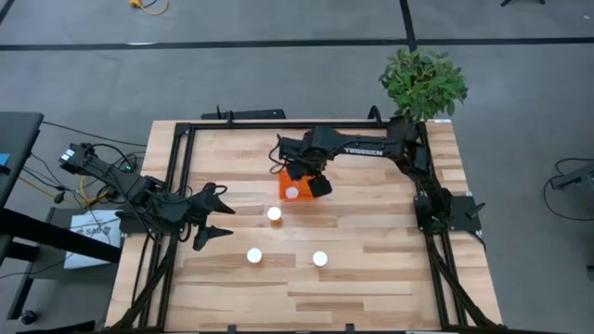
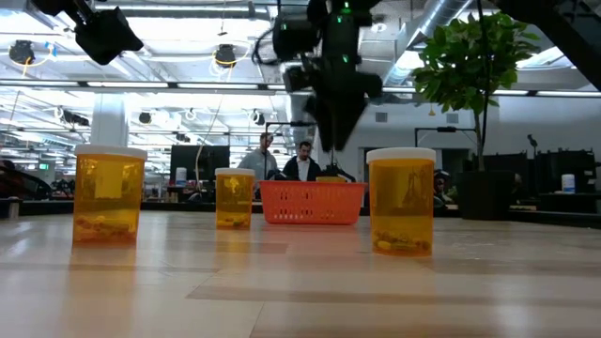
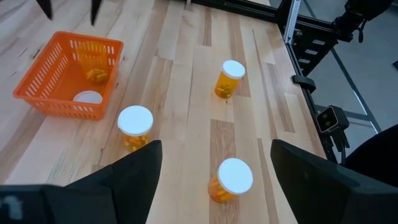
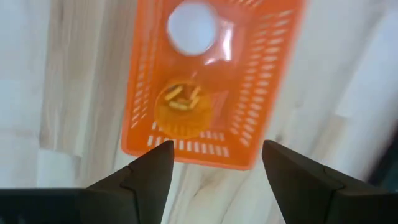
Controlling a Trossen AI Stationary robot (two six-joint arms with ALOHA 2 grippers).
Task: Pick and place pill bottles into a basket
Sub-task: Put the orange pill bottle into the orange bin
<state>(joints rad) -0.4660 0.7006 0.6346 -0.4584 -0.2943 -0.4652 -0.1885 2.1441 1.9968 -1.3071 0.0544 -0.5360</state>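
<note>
Two dark arms work over a pale wooden counter (image 1: 371, 278) framed by black rails. The right arm reaches in from the far right corner, and white lettering on its forearm reads "TROSSEN". Beyond that corner stands a green potted plant (image 1: 423, 82).

The left arm waits at the counter's left edge, its left pincer (image 1: 217, 221) released, fingers spread wide with nothing between them.

The right pincer (image 1: 311, 178) hangs directly above the basket (image 1: 282, 188), also released: in its wrist view the two fingers stand well apart with nothing between them, the basket below.

That small orange mesh basket sits near the middle of the counter, toward the far side. One bottle in the basket (image 4: 183, 109) stands upright, with its amber body and the pills inside showing through. Beside it in the basket a white cap (image 4: 192, 28) faces up; whether it belongs to that same bottle cannot be told.

Three pill bottles stand upright on the bare counter: the nearest bottle (image 1: 274, 214) just in front of the basket, the left bottle (image 1: 254, 255) and the right bottle (image 1: 320, 259) farther toward the near edge, well apart from each other. No label text on them is readable.

In the low view, two people (image 2: 282, 160) show in the room behind the basket.
</note>
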